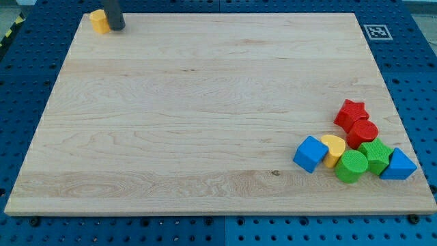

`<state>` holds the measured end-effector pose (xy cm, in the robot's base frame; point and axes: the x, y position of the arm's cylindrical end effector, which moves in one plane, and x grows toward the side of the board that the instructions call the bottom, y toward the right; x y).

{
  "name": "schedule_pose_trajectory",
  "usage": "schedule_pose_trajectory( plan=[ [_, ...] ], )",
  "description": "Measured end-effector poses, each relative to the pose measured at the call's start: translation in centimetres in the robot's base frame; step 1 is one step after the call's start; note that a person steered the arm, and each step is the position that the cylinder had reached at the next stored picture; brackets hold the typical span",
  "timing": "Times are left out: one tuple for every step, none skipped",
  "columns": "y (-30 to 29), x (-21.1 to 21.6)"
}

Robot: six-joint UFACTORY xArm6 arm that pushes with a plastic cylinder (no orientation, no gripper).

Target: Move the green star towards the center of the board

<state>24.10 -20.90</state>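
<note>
My tip (116, 28), a bare dark rod with nothing to open or hold, rests just right of the yellow block (100, 21). The green star-shaped block (376, 156) lies far off toward the view's bottom right, wedged among the green cylinder (351, 166), red cylinder (362, 133) and blue triangular block (399, 165). Pushing it out, I risk dragging those neighbours along.

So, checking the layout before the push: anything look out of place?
One orange block sits alone at the board's top-left corner, my tip touching it. Every other block, including the green star, crowds the bottom-right.
</note>
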Motion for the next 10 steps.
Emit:
schedule_pose_trajectory(
  plan=[
    [4.4, 5.2],
    [8.9, 13.4],
    [12.5, 22.7],
    [12.7, 25.0],
    [12.7, 25.0],
    [12.8, 26.1],
    [15.9, 30.6],
    [22.2, 36.0],
    [27.0, 37.7],
    [28.1, 37.7]
  ],
)
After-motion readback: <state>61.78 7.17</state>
